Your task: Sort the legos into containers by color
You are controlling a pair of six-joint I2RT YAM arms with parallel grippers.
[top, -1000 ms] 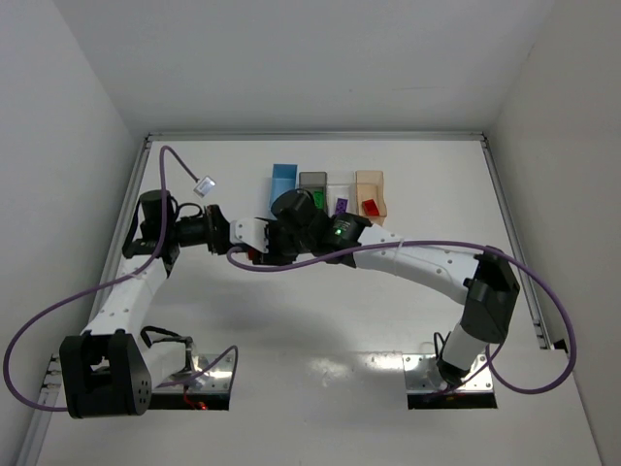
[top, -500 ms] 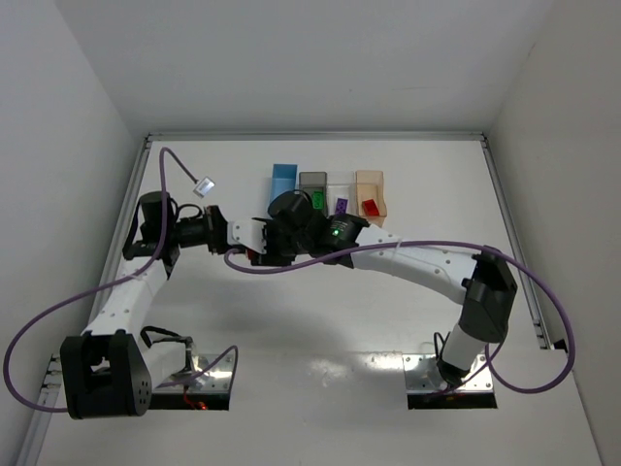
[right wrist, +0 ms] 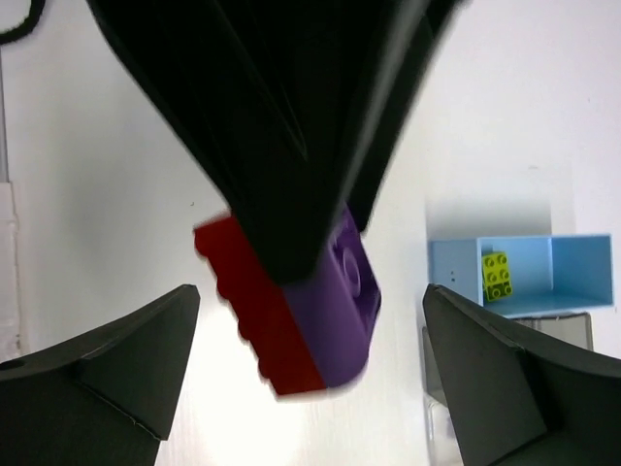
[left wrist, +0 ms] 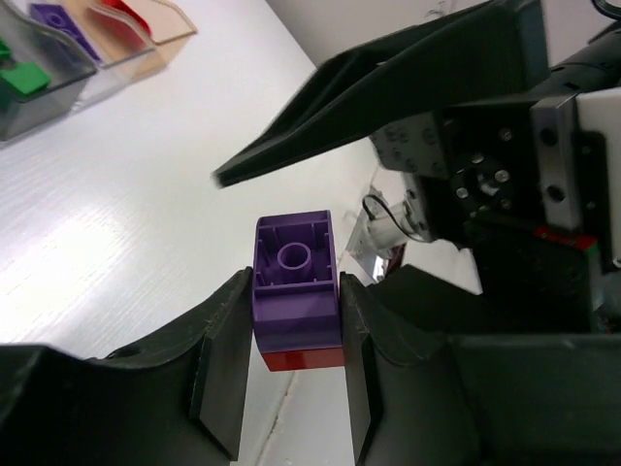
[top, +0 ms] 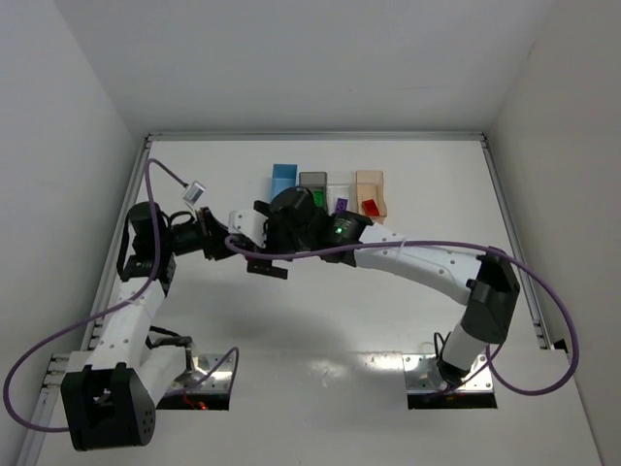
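Between left pincer (left wrist: 294,311) jaws: purple-red legos (left wrist: 293,267) clamped

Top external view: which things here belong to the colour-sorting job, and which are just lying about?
Job: stuck-together purple and red plastic bricks in left gripper; yellow-green brick in blue plastic bin; green brick in dark grey bin; purple brick in clear bin; red brick in pale orange bin.
Lying about: purple cables; small grey connector at cable's end; metal base plates.
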